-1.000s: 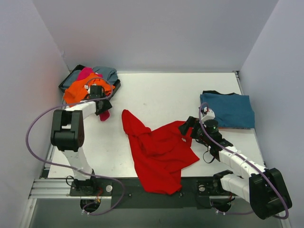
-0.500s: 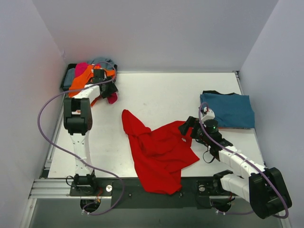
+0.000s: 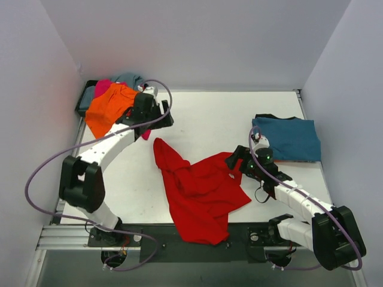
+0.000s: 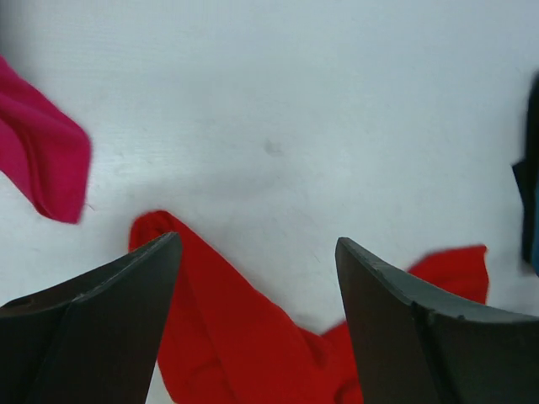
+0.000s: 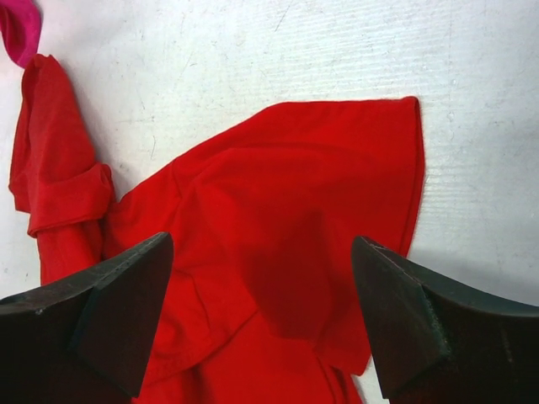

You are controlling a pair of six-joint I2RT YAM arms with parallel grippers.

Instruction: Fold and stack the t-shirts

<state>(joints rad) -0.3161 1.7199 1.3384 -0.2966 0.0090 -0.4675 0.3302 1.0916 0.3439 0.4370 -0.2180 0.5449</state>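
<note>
The right end effector has its fingers spread wide with nothing between them, poised over the right-hand corner of the red shirt. From its wrist view, the open end effector frames that shirt, which lies rumpled and unfolded on the white tabletop. The left end effector is also open and empty, over bare tabletop just beyond the far tip of the red shirt. Its wrist view shows a magenta shirt hanging in at the left. Behind that arm, in the far left corner, an orange shirt tops a loose heap. A teal shirt lies folded flat at the right edge, well apart from the red one.
</note>
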